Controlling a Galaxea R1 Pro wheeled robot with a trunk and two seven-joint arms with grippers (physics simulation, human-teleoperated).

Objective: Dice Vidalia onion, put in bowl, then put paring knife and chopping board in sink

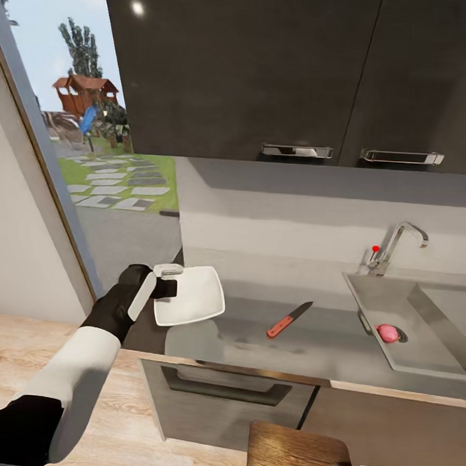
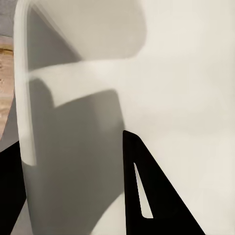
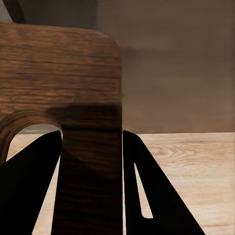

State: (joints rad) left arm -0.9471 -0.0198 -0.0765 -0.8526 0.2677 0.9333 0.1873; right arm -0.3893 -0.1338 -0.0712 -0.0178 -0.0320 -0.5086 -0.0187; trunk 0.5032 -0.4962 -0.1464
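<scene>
The white bowl has its rim pinched in the left gripper. The brown board sits clamped between the right gripper's fingers.

We see the glossy white bowl up close, its rim between our left pincer's dark fingers, with wooden floor beyond.

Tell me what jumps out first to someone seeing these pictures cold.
The white bowl, gripped at its rim by the left gripper, is held above the countertop's left end. The red-handled paring knife lies alone mid-counter, and the pinkish Vidalia onion rests in the sink. The right gripper clamps the chopping board.
</scene>
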